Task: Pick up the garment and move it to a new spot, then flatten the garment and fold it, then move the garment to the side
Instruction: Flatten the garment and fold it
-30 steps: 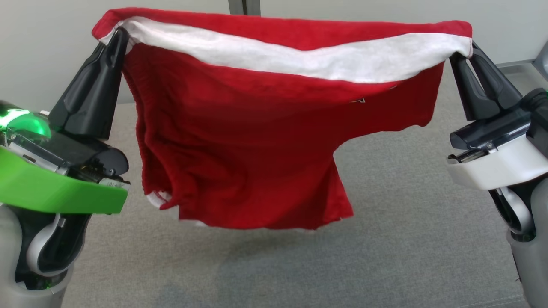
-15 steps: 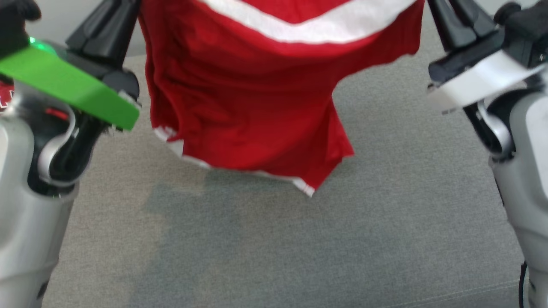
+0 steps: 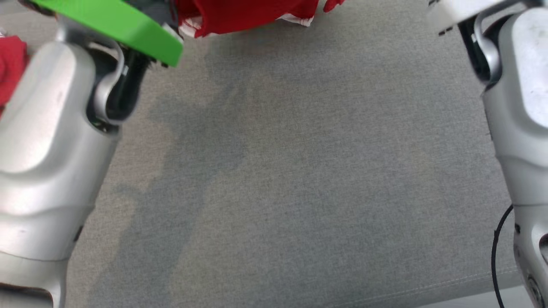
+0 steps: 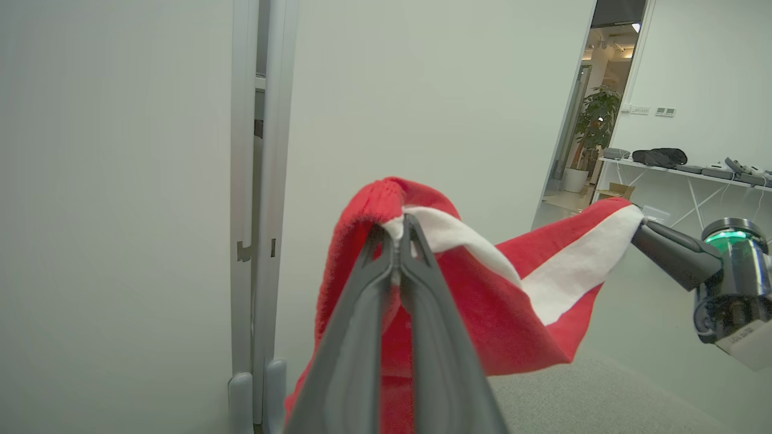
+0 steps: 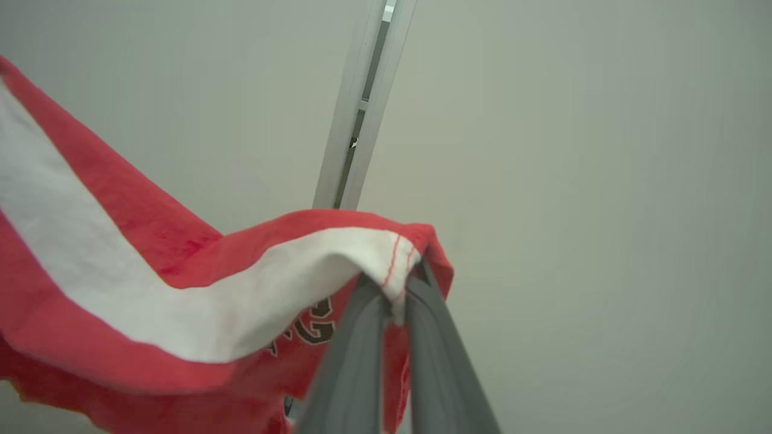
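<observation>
The red garment [image 4: 488, 301] with the white band is held in the air, its hem above the grey surface [image 3: 299, 171]. One corner is clamped in the left gripper [image 4: 398, 232], the other in the right gripper [image 5: 395, 298]. Only little cloth is pinched at each tip; if the arms are spread further, a corner may be pulled out and the garment would fall crumpled.

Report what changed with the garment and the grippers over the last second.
The left gripper and right gripper lowered the garment; it hung whole in the head view, now its hem sits at the top edge. The camera tipped down too, which explains that shift. Unchanged: both shut on its white-banded edge, cloth stretched between them, clear of the grey surface.
</observation>
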`<state>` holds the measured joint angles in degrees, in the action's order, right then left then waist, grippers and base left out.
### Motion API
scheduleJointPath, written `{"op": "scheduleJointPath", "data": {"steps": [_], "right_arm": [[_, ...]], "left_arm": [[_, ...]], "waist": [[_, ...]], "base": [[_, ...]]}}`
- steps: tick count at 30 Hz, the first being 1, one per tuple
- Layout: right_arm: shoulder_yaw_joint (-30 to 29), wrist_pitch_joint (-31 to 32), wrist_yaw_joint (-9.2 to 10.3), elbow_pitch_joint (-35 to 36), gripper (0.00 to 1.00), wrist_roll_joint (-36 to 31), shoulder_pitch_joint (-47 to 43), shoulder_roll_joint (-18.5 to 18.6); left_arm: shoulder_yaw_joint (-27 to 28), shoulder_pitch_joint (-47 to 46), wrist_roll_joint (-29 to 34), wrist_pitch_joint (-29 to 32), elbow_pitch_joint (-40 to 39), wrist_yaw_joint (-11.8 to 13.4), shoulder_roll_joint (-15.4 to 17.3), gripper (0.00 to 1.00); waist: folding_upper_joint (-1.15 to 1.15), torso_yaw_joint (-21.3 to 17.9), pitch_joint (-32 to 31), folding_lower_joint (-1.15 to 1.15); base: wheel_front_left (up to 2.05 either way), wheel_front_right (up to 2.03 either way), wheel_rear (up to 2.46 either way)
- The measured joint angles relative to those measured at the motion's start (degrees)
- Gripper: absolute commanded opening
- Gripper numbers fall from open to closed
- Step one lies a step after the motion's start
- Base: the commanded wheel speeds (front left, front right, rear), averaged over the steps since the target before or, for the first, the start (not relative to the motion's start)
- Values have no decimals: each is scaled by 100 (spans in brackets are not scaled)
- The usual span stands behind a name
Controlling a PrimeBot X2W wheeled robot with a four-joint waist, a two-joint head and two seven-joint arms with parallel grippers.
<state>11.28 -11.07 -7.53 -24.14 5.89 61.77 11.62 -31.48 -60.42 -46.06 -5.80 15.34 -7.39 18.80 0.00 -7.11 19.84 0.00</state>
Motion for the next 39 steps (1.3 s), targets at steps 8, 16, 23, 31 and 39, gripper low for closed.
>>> {"op": "scheduleJointPath", "data": {"steps": [8, 16, 23, 31, 39], "right_arm": [[93, -298, 0, 36, 0, 222, -1170, 35], [-116, -331, 0, 1154, 0, 382, -2796, 110], [-595, 98, 0, 2298, 0, 337, -4415, 24], [-840, 635, 0, 3554, 0, 301, -5899, -361], [-1147, 911, 0, 4024, 0, 243, -6406, -501]], "left_arm": [[-875, 1022, -646, -805, -90, 0, 225, 0], [-1196, 2202, -777, -916, -798, 0, 460, 0], [-1112, 3499, -649, -924, -1537, 1, 445, 0], [-955, 4806, -516, -924, -2230, 258, 546, 0], [-972, 5437, -791, -933, -2373, 383, 443, 0]], "waist": [[0, 49, 26, 0], [0, 71, -225, 0], [0, 66, -609, 0], [0, 14, -1110, 0], [0, 119, -1234, 0]], "base": [[0, 0, 0], [0, 0, 0], [0, 0, 0], [0, 0, 0], [0, 0, 0]]}}
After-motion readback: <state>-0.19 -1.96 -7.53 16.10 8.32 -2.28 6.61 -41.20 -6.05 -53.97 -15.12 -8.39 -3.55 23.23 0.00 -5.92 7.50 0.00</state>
